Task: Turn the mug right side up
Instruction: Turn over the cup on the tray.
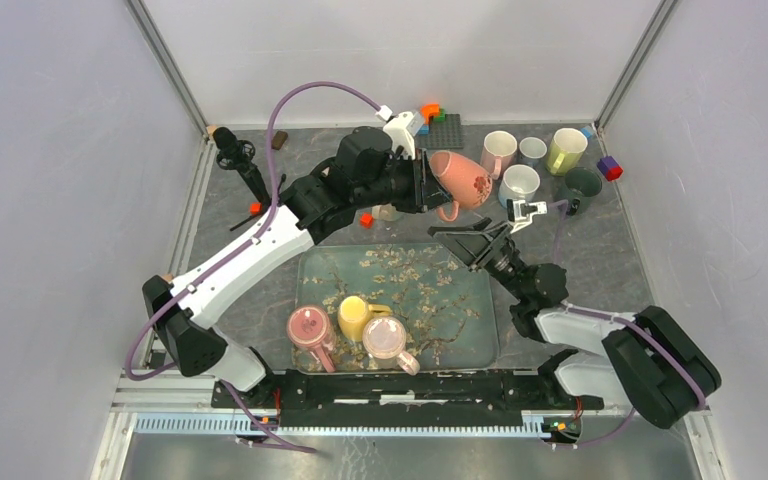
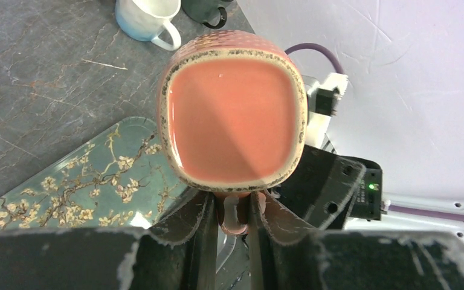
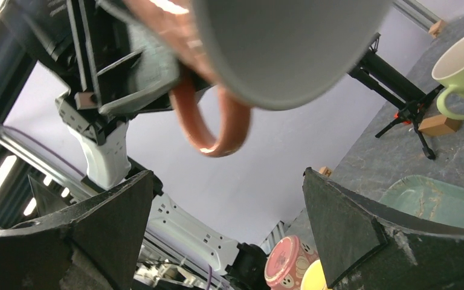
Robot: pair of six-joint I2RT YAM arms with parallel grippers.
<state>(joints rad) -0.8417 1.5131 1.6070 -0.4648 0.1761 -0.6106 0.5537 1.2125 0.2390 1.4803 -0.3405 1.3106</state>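
A salmon-pink mug (image 1: pixel 460 178) with a flower pattern hangs in the air, lying on its side above the table behind the tray. My left gripper (image 1: pixel 423 186) is shut on it. In the left wrist view the mug's square salmon face (image 2: pixel 232 109) fills the middle, and its handle (image 2: pixel 234 214) sits pinched between my fingers (image 2: pixel 202 229). My right gripper (image 1: pixel 474 243) is open and empty just below the mug. In the right wrist view the mug's grey end (image 3: pixel 290 48) and its handle loop (image 3: pixel 208 124) hang above my spread gripper (image 3: pixel 227 174), apart from it.
A flowered green tray (image 1: pixel 460 320) lies in front, with a pink mug (image 1: pixel 308 327), a yellow mug (image 1: pixel 355 315) and another pink mug (image 1: pixel 388 338) on it. Several mugs (image 1: pixel 520 183) stand at the back right. Toy blocks (image 1: pixel 440 125) and a black stand (image 1: pixel 245 165) are at the back.
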